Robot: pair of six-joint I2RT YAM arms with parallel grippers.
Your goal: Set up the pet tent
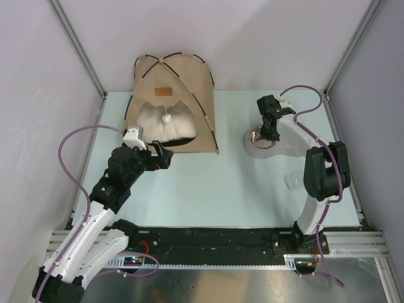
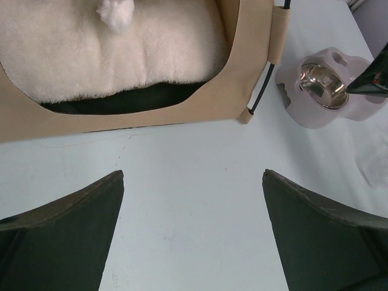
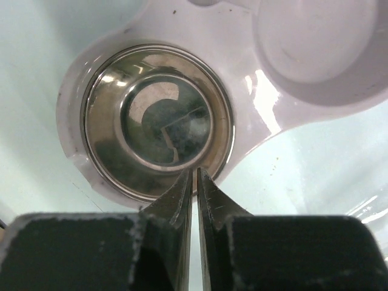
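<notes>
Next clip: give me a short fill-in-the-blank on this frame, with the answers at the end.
1. The left gripper hovers with its jaws ____ in front of the pet tent.
2. The right gripper hangs over the steel ____ set in the white feeder.
3. A white ____ dangles in the tent's doorway, in front of the cream pillow.
Missing words: open; bowl; pom-pom.
</notes>
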